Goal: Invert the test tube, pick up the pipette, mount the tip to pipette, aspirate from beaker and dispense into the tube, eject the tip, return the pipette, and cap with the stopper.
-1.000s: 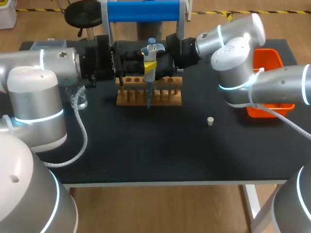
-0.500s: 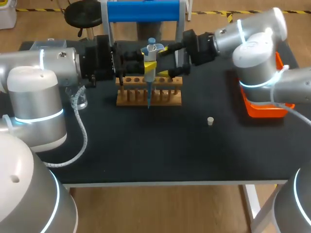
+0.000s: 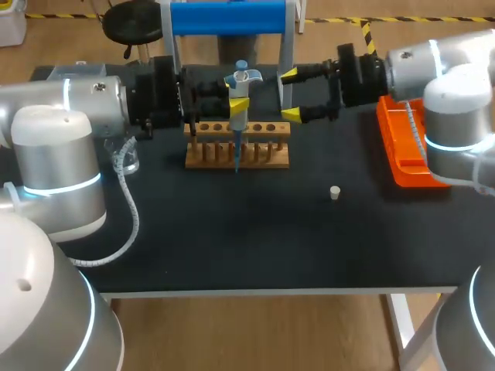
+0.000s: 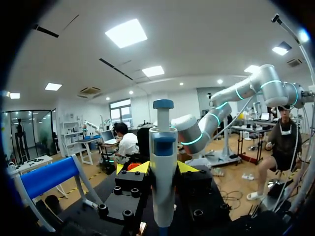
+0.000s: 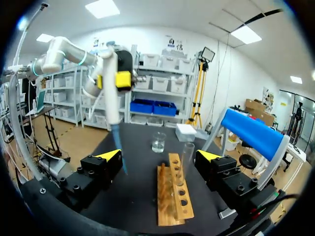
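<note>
**Pipette held upright over rack; right fingers wide and empty**

Head view: the left gripper (image 3: 238, 104) was clamped on the pipette (image 3: 237, 127) above the rack (image 3: 263, 154); its long axis ran vertical, tip downward; the right gripper (image 3: 290, 96) stood beside it, fingers wide, holding nothing; a careless sweep could knock the pipette askew.

Left wrist view: the fingers (image 4: 138, 169) pinched the pipette body, plunger uppermost.

Right wrist view: the test tube (image 5: 187, 156) stood upright in the rack on the table; a tilted tip could miss its mouth.

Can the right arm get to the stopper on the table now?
Probably yes. The right gripper is open and empty, and the stopper lies alone on bare table, nothing between them. The left gripper holds the pipette at the rack, out of the way.
</note>
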Controlling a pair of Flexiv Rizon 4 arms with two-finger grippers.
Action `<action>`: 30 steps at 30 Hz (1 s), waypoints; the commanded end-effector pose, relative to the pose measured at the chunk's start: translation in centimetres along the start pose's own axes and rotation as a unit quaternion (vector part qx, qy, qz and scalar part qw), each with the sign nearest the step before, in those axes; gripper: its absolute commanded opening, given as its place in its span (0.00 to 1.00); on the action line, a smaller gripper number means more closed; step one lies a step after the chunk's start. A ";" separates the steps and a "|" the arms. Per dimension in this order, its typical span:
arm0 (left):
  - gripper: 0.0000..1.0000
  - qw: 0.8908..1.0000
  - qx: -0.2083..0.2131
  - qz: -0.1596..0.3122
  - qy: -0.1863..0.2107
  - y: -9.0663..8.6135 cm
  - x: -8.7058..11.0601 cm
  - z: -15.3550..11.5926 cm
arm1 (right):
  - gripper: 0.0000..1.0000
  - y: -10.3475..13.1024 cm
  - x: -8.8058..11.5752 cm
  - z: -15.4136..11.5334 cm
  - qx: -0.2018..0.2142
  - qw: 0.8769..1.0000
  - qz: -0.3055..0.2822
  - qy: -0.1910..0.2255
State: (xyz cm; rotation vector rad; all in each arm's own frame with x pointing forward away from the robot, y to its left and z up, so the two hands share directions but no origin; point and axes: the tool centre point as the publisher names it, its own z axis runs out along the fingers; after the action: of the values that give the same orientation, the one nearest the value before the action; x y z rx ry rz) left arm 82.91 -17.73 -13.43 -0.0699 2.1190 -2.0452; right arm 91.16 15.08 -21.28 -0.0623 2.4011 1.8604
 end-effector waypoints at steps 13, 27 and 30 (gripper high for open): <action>0.00 1.000 0.001 0.001 0.000 0.0 0.0 0.0 | 1.00 3.2 5.1 -2.9 -0.075 0.997 0.012 -0.016; 0.00 1.000 0.001 0.001 0.000 0.0 0.0 0.0 | 1.00 4.9 6.9 0.8 -0.114 0.993 0.010 0.035; 0.00 1.000 0.001 0.001 0.000 0.0 0.0 0.0 | 1.00 4.9 6.8 1.4 -0.115 0.993 0.013 0.039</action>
State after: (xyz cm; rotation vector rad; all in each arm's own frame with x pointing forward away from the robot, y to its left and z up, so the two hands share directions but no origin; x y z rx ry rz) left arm 82.90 -17.71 -13.44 -0.0693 2.1191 -2.0449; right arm 83.37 17.17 -17.35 -0.1166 2.2305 2.1718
